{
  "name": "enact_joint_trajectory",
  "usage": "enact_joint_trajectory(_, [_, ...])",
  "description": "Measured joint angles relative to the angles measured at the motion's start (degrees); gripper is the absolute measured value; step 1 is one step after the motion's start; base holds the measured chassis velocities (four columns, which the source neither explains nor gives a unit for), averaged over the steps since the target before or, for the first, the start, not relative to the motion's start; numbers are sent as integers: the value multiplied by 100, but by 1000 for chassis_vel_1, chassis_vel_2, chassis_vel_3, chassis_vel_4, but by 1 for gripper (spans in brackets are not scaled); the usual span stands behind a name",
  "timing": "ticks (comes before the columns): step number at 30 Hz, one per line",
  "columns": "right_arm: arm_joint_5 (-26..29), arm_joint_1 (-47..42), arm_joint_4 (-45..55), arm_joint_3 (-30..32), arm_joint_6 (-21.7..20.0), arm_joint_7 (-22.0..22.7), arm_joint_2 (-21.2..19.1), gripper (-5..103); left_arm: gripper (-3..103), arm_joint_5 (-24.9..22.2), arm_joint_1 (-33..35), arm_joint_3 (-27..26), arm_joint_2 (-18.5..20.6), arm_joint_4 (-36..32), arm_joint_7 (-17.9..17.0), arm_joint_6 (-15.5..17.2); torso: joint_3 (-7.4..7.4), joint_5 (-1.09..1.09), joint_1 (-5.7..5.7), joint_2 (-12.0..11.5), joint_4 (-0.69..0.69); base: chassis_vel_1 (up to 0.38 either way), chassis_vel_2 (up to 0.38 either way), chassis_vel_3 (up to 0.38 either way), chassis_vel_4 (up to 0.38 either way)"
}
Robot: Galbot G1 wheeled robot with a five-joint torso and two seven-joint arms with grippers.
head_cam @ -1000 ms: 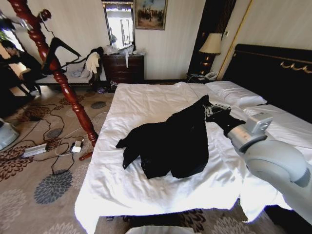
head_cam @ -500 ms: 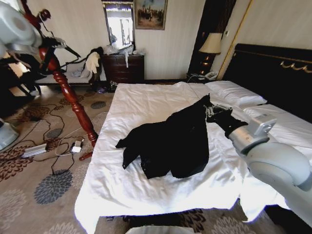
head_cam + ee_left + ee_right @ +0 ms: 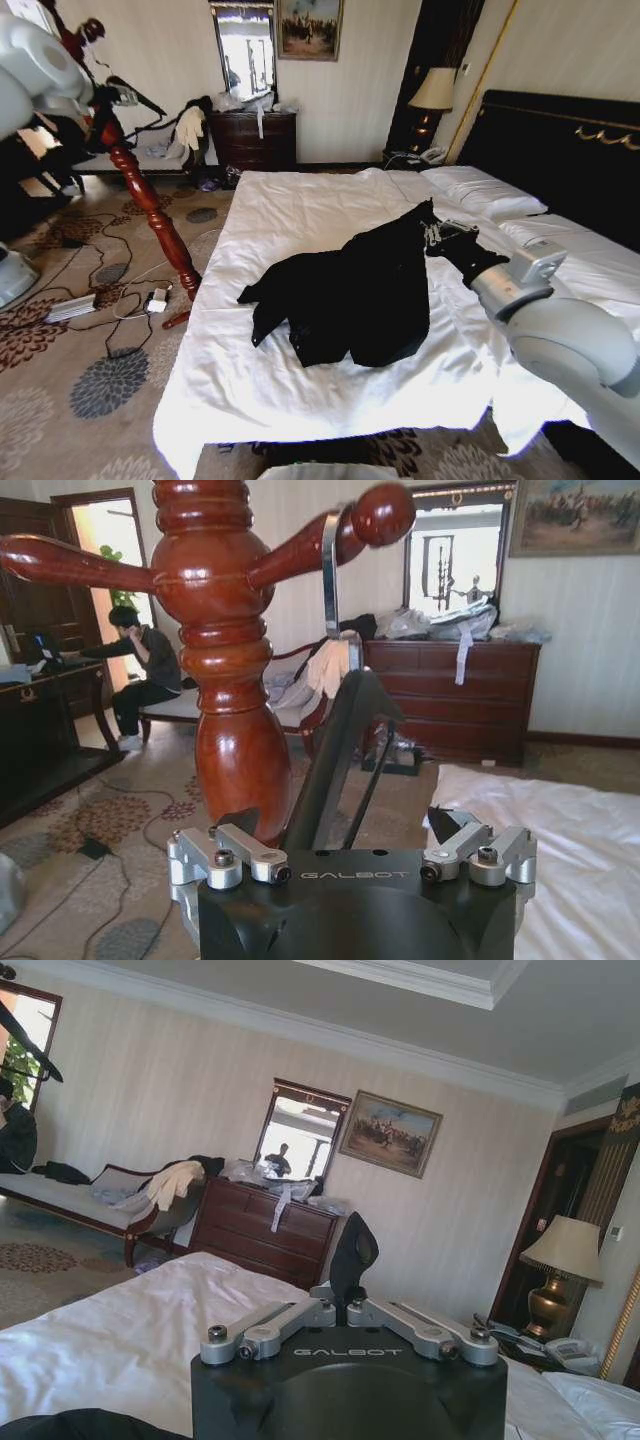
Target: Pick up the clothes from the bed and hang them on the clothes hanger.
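**Jacket gripped on the bed, hanger still on the stand**

The clothes (image 3: 350, 290), a black jacket, lie crumpled across the middle of the bed (image 3: 300, 210), with one peak of fabric drawn up toward the headboard side. The right gripper (image 3: 436, 236) has that peak: in the right wrist view a fold of black cloth stands pinched between its closed fingers.

Off the bed's foot corner, the clothes hanger (image 3: 345, 750) hangs by its silver hook from a peg of the red wooden coat stand (image 3: 225, 680). The left gripper (image 3: 350, 852) is raised right up to it, fingers apart on either side of the hanger's black shoulder.

By my reading, only the grasp is made; lifting the jacket clear and dressing the hanger remain.
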Motion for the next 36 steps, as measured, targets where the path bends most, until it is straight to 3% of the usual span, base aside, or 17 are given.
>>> enact_joint_trajectory(5, [-1, 37, -14, -19, 19, -19, -50, 0, 82, 158, 158, -96, 28, 79, 6, 56, 1, -1, 1, 0, 1, 0, 0, 0, 0])
enact_joint_trajectory(8, [-1, 46, -13, -29, 22, -20, -93, 0, 64, 166, 183, -119, 1, 110, 36, 57, 0, 0, 0, 0, 1, 0, 0, 0, 0])
enact_joint_trajectory(10, [-1, 48, -13, -32, 23, -19, -99, 0, 64, 166, 183, -122, -10, 120, 67, 57, 0, -1, 1, 0, 2, 0, 0, 0, 0])
enact_joint_trajectory(14, [-13, 7, 3, -41, 26, -7, -99, 0, 42, 213, 220, -132, -40, 108, 107, 50, 0, -1, 0, 0, 1, 0, 0, 0, 0])
enact_joint_trajectory(15, [-13, 7, 3, -41, 26, -7, -99, 0, 42, 213, 220, -132, -40, 108, 107, 50, 0, -1, 0, 0, 1, 0, 0, 0, 0])
enact_joint_trajectory(17, [-22, -1, 5, -47, 25, -1, -85, 0, 32, 269, 240, -132, -39, 81, 110, 30, 0, -1, 1, 0, 0, 0, 0, 0, 0])
enact_joint_trajectory(20, [-26, -1, 5, -49, 26, 1, -79, 0, 26, 292, 242, -127, -14, 89, 108, 10, 0, -1, 1, 0, 1, 0, 0, 0, 0])
enact_joint_trajectory(22, [-34, -3, 1, -49, 26, 5, -74, 0, 17, 332, 228, -99, 6, 109, 98, -35, 1, -1, 1, 0, -1, 0, 0, 0, 0])
enact_joint_trajectory(29, [-58, -10, -7, -73, 26, 9, -47, 0, 17, 477, 189, -67, -74, -49, 172, -123, 0, -1, 1, 0, 0, 0, 0, 0, 0])
enact_joint_trajectory(36, [-95, -62, 5, -94, 30, 9, -2, 0, 17, 796, -158, 166, -492, -637, 405, -369, 0, -1, 1, 0, 0, 0, 0, 0, 0])
